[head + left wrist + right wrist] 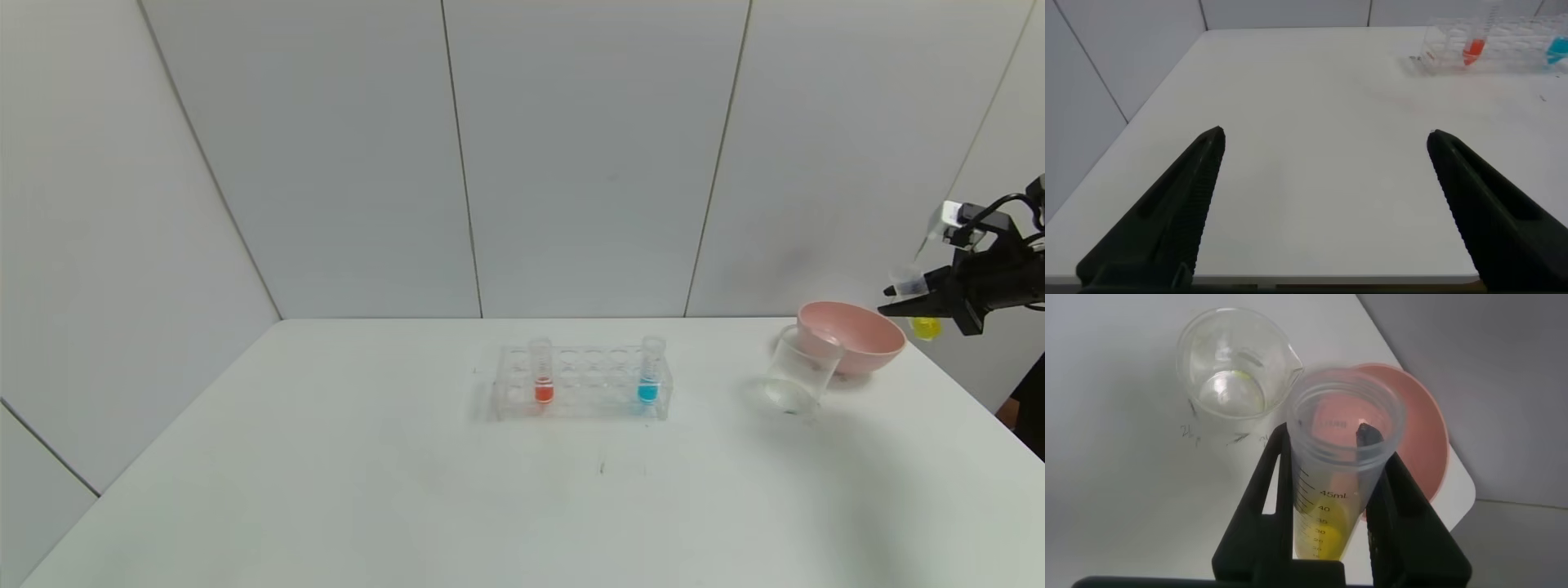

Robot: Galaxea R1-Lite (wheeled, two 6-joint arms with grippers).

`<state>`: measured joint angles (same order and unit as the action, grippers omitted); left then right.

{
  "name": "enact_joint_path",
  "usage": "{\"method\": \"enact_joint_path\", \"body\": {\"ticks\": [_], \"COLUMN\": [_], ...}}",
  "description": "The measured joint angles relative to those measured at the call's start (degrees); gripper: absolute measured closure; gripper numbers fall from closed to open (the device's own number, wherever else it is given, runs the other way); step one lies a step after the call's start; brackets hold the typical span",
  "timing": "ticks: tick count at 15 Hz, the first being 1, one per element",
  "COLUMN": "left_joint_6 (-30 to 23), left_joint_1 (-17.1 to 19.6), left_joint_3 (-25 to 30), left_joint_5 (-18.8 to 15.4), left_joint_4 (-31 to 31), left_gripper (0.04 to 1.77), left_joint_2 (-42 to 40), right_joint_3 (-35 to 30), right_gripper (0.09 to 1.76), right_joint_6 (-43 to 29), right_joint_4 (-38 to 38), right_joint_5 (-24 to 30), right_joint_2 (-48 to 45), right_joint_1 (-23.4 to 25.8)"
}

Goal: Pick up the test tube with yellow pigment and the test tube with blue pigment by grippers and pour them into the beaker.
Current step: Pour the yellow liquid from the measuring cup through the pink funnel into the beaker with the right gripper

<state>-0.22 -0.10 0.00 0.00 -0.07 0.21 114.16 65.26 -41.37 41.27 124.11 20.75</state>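
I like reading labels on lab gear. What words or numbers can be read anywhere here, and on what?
"45mL": on the yellow tube, held upright in the right pincer.
"40": the next mark on its scale; the marks under it are too blurred to read.
Dark scribbles on the table beside the beaker: not legible.
Nothing else carries text.

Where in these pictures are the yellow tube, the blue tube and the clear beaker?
yellow tube [1331,502], right wrist view, its marked wall between the pincer fingers
blue tube [649,390], head view, its blue liquid
beaker [800,371], head view, its clear wall
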Motion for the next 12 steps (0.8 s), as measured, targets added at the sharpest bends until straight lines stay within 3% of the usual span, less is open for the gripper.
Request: {"method": "enact_joint_path", "body": {"ticks": [12], "left_joint_6": [-0.02], "left_joint_1": [0.0], "left_joint_3": [0.0], "left_joint_5": [0.0], "left_joint_4": [0.0], "left_gripper": [0.05], "left_joint_2": [0.0], "right_joint_3": [0.44], "right_gripper": [1.28], "right_joint_6": [6.13], "right_joint_4": [-2.57], "right_joint_5": [-20.53], "right_joint_2": [-0.18], "right_joint_1": [-7.14]}}
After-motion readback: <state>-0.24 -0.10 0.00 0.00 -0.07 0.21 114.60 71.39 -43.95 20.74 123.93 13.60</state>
